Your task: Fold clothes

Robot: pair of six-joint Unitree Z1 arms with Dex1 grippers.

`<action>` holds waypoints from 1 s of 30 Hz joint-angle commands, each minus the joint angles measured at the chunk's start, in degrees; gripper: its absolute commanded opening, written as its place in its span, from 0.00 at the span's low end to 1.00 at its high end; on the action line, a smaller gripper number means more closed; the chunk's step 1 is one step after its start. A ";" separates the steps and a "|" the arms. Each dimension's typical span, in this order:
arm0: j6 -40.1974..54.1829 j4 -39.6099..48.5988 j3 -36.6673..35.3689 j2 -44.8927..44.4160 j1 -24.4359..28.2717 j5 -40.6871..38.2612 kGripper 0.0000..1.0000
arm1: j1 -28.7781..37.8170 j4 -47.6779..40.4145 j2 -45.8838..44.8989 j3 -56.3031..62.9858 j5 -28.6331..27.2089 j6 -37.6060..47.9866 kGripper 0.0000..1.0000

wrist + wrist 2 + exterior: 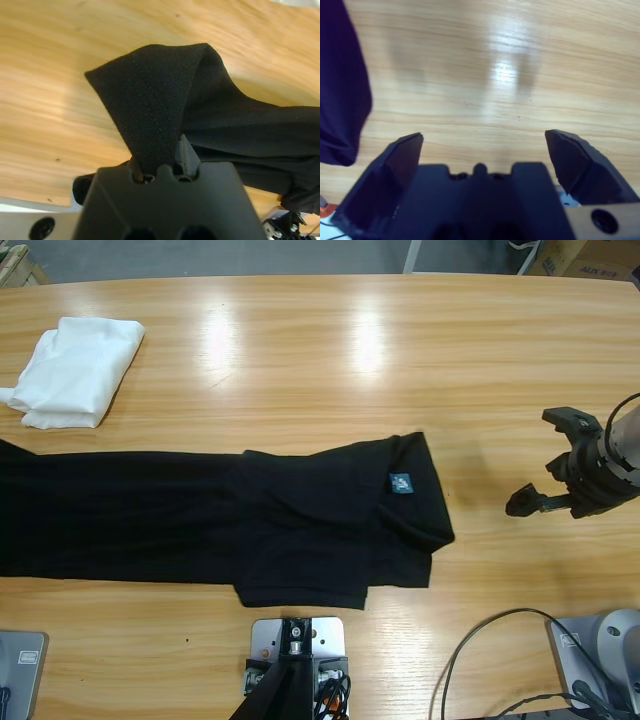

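Centrally on the long wooden surface (300, 330) lies the black polo shirt (200, 515), spread flat in a long band that runs off one side edge of the high view, with its collar end folded over and a small blue neck label (401, 483) showing. The right hand (548, 460) hovers over bare wood just beyond that collar end, near the shirt but not touching it, its two black jaws spread wide with nothing between them; in the right wrist view the shirt's edge (340, 90) shows only as a dark shape off to one side, ahead of the jaws. The left hand (162, 167) does not appear in the high view. Its wrist view shows it pinched tight on a fold of the shirt's black fabric (150, 100), which rises from the jaws in a peaked tent, while the rest of the cloth trails away to one side over the wood. Well away from both hands, a smaller white folded garment (75, 370) rests near the surface's far corner, apart from the shirt.
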 commanded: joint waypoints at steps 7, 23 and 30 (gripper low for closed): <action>-14.56 2.86 -11.57 1.29 -23.62 -9.58 0.00 | 0.61 -0.78 0.34 1.67 -0.72 0.87 1.00; -29.27 -0.60 -45.59 24.89 -49.81 -21.34 0.00 | 0.61 -3.27 3.59 1.08 -0.55 0.87 1.00; -31.48 -0.32 -56.26 34.65 -54.61 -23.31 0.00 | 0.61 -3.26 3.27 1.34 -0.29 0.60 1.00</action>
